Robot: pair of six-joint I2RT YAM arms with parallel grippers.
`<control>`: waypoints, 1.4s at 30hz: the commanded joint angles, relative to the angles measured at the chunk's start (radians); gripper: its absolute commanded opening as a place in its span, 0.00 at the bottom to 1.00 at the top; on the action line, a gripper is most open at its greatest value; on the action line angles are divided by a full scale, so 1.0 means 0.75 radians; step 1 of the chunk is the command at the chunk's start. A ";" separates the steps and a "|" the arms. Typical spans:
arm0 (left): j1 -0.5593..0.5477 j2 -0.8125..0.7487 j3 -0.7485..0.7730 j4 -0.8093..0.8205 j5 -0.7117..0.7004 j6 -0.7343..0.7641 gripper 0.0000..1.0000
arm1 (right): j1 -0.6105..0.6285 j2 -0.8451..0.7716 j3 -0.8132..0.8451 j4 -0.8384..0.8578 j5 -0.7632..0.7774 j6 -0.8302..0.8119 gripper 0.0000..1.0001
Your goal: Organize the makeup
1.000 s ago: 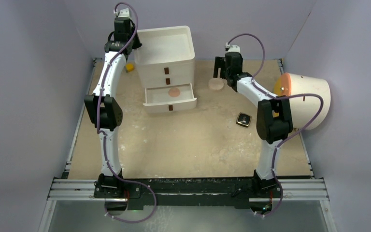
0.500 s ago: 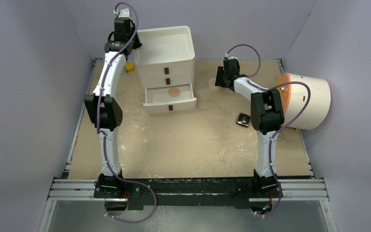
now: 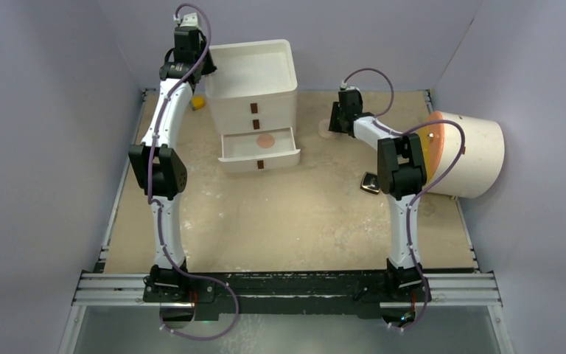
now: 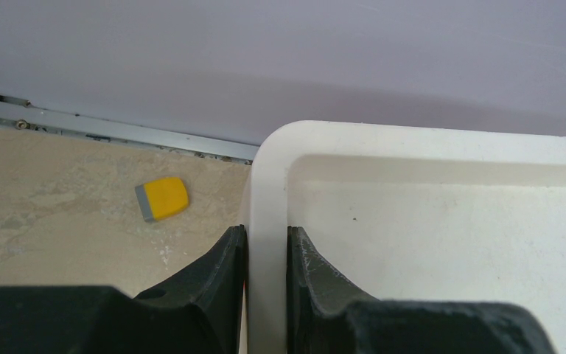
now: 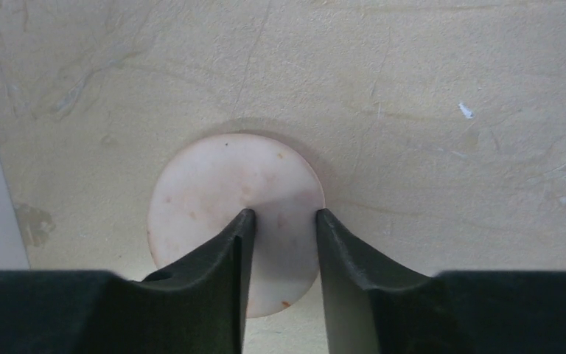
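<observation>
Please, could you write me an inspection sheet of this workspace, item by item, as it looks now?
Surface: beige table, scuffed, with pale stains.
Job's things: one peach disc in the open drawer; second disc on the table; black compact beside the right arm.
Clutter: yellow block; big cream cylinder on its side.
Grippers: left gripper jaws clamp the drawer unit's rim; right gripper jaws apart over the second disc.
Cables: purple cables along both arms.
Surroundings: plain lilac walls.
</observation>
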 commanded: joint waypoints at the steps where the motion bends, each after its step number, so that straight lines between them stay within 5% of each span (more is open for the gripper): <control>1: 0.005 0.080 -0.030 -0.195 0.115 -0.018 0.00 | -0.006 0.017 0.052 -0.041 -0.013 -0.007 0.29; 4: 0.005 0.082 -0.030 -0.195 0.115 -0.018 0.00 | -0.006 0.003 0.037 -0.038 -0.028 -0.002 0.01; 14: 0.005 0.069 -0.036 -0.199 0.112 -0.020 0.00 | 0.023 -0.459 -0.309 0.150 -0.003 -0.020 0.00; 22: 0.005 0.060 -0.080 -0.181 0.122 -0.059 0.00 | 0.263 -0.794 -0.475 0.192 -0.034 0.007 0.00; 42: 0.003 0.019 -0.129 -0.169 0.132 -0.051 0.00 | 0.494 -0.325 -0.112 0.198 -0.082 0.052 0.00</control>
